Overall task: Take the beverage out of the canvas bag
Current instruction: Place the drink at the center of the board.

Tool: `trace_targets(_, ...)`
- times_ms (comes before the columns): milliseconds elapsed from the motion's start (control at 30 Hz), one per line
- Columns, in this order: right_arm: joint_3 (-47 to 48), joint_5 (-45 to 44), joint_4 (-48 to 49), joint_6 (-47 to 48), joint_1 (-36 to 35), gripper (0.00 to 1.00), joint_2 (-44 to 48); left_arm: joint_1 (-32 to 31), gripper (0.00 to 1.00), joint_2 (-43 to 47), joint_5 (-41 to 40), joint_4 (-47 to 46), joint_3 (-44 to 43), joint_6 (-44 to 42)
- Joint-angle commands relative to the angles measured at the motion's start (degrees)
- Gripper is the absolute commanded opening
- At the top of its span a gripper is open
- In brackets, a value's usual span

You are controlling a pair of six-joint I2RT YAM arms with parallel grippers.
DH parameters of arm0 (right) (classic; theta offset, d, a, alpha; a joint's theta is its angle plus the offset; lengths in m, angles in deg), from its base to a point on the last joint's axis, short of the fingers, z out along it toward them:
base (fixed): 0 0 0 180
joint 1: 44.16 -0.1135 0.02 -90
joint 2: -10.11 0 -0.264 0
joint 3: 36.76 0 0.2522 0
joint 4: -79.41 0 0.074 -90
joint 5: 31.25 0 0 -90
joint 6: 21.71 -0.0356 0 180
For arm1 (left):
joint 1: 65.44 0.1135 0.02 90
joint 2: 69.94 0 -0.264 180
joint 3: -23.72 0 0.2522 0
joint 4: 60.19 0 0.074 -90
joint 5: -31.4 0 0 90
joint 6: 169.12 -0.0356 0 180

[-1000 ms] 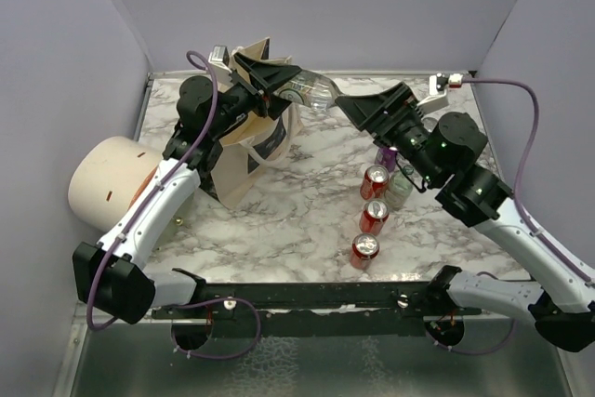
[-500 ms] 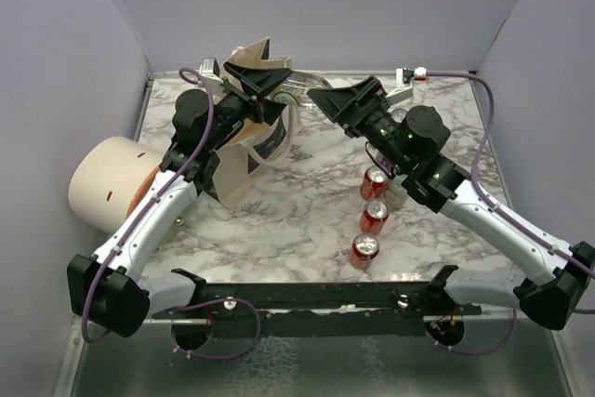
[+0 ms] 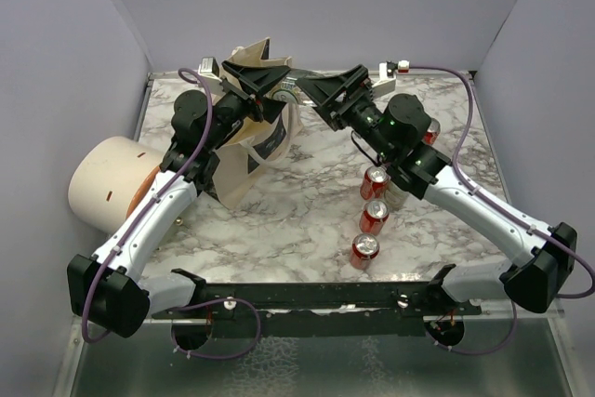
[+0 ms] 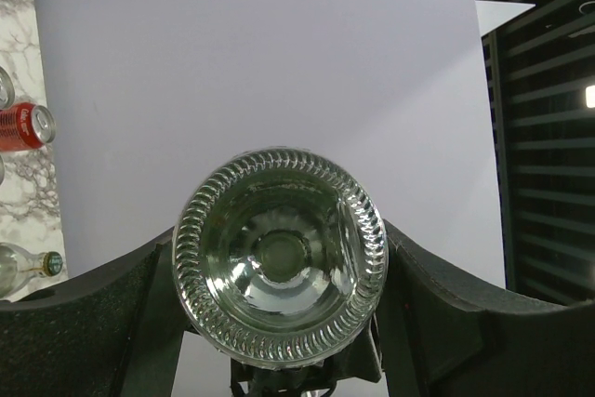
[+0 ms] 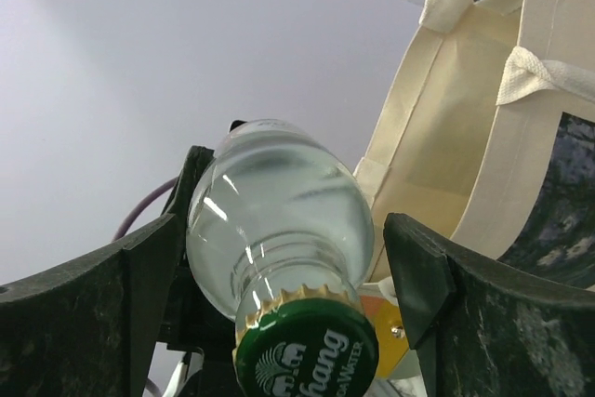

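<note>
The beverage is a clear glass bottle (image 3: 292,92) with a green cap (image 5: 307,349), held level in the air just right of the canvas bag's top. My left gripper (image 3: 271,81) is shut on it; its ribbed base (image 4: 279,267) fills the gap between the black fingers (image 4: 446,313). My right gripper (image 3: 321,97) is open and straddles the cap end, with a finger (image 5: 423,276) on each side and narrow gaps to the glass (image 5: 279,211). The cream canvas bag (image 3: 244,153) stands upright at the back left, and its handles (image 5: 548,76) show beside the bottle.
Three red cans (image 3: 374,216) stand in a row at the table's middle right, with a clear bottle (image 3: 400,191) beside them. A big cream cylinder (image 3: 107,183) lies at the left edge. Purple walls close in the back and sides.
My right arm has swung left and its open jaws now sit around the bottle's cap end, slightly narrower. The left gripper drew the bottle back a little, then held still.
</note>
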Motion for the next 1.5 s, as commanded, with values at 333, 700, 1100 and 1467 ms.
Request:
trace_targets(333, 3.4, 3.3, 2.9, -3.4, 1.9, 0.93, -3.9, -0.3, 0.0, 2.3, -0.9, -9.4, -1.9, 3.8)
trace_targets(700, 3.2, 5.0, 6.2, -2.0, 2.4, 0.67, -4.7, -0.4, 0.0, 2.2, -0.7, -8.9, -1.5, 3.2)
trace_targets(1100, 1.6, 5.8, 11.3, 2.6, 2.6, 0.02, -3.8, -0.4, 0.35, 2.3, 0.2, -5.0, -2.0, 2.6)
trace_targets(1467, 0.8, 0.1, 9.4, 4.9, 2.6, 0.02, 1.6, -0.4, 0.99, 2.6, 1.4, 3.2, -4.8, -4.3)
